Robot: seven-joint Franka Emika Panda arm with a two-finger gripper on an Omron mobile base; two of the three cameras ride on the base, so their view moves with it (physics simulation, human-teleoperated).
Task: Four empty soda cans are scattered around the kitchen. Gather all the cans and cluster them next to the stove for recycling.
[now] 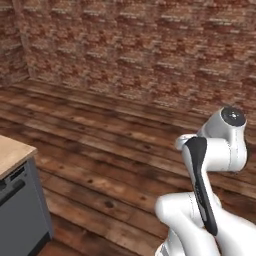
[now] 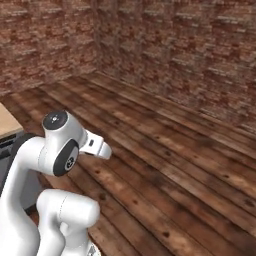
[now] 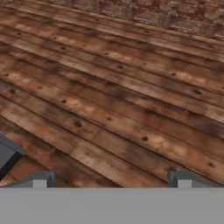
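Observation:
The soda cans and the stove are out of view. My gripper [image 3: 111, 179] is open: its two small grey fingertips [image 3: 39, 179] stand far apart at the bottom of the hand view, with nothing between them. It points down and forward over bare wooden floor planks [image 3: 113, 100]. The white arm [image 1: 215, 150] is folded up close to the base, its elbow [image 2: 57, 142] raised.
A grey cabinet front [image 1: 20, 210] under a pale wooden countertop [image 1: 12, 152] stands at the lower left; its dark corner [image 3: 6, 155] shows in the hand view. A brick wall [image 1: 150, 50] closes the room ahead, with a corner [image 2: 95, 40]. Open plank floor lies between.

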